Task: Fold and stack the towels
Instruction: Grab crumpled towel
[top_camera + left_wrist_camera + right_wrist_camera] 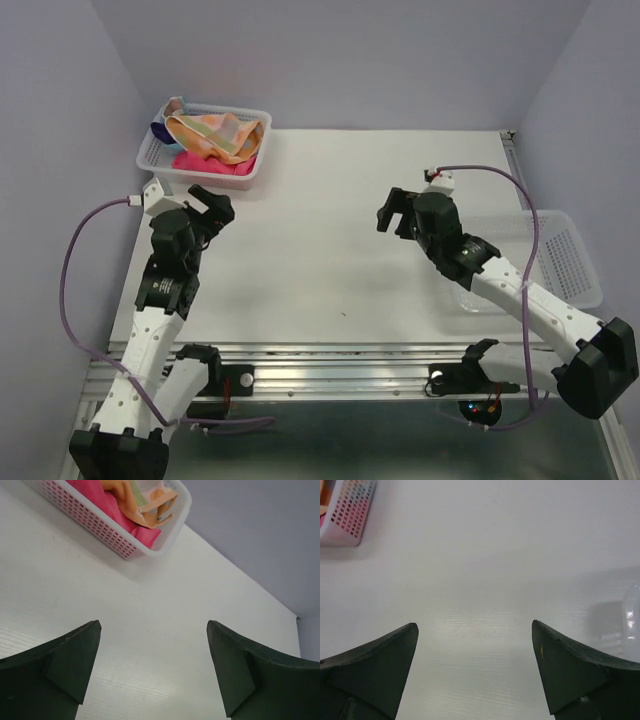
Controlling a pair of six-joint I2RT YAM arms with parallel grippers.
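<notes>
The towels lie heaped in a white mesh basket [160, 160] at the table's back left: an orange-yellow patterned towel [218, 135] on top, a bright pink towel [205, 162] under it, and a bit of blue cloth [160, 131] at the left end. In the left wrist view the patterned towel [150, 502] and pink towel [105, 502] show in the basket [165, 542]. My left gripper [212, 207] is open and empty, just in front of the basket. My right gripper [397, 212] is open and empty above the table's middle right.
A second white mesh basket [575, 265] stands at the right edge, partly under my right arm. The white table [320, 270] has walls at the back and both sides. A metal rail [340, 365] runs along the near edge.
</notes>
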